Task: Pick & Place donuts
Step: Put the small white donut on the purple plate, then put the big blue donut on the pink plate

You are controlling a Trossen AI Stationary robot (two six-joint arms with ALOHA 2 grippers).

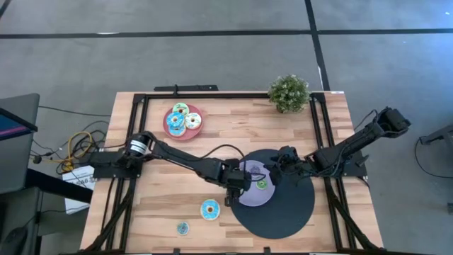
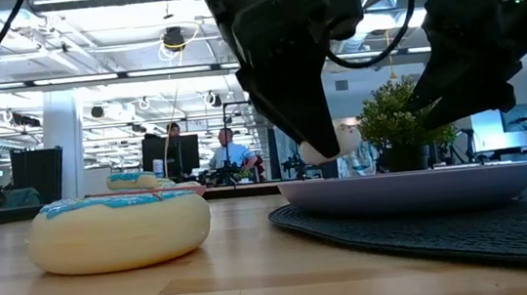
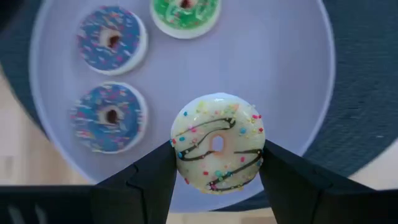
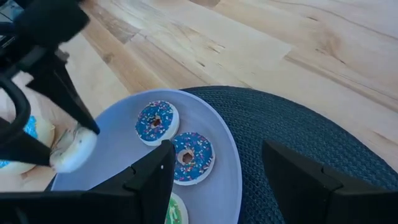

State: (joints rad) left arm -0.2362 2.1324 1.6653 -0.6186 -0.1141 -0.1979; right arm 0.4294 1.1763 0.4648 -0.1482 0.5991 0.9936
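Note:
My left gripper [image 3: 217, 158] hangs over the lavender plate [image 3: 292, 74], shut on a cream donut [image 3: 217, 149] with dark drizzle and sprinkles. The low view shows this donut [image 2: 329, 144] above the plate's rim [image 2: 415, 188]. Two blue-iced donuts [image 3: 112, 38] [image 3: 109, 117] and a green one [image 3: 185, 14] lie flat on the plate. My right gripper [image 4: 216, 149] hovers open over the plate's right side [image 1: 279, 164], touching nothing. A teal donut [image 1: 209, 210] and a smaller one [image 1: 182, 228] lie on the table, and several more on the pink plate [image 1: 183, 120]. My left gripper pinches the cream donut across its outer rim, one finger [image 3: 163, 169] on each side [image 3: 179, 152]. The fingers point down from above. The donut is lifted clear of the lavender plate, its iced face toward the wrist camera.
The lavender plate sits on a round dark mat [image 1: 287, 212] near the table's near right. A potted plant [image 1: 289, 92] stands at the far edge. A black frame [image 1: 141, 99] runs around the table. Bare wood lies between the two plates. People stand in the room behind [image 2: 227, 149].

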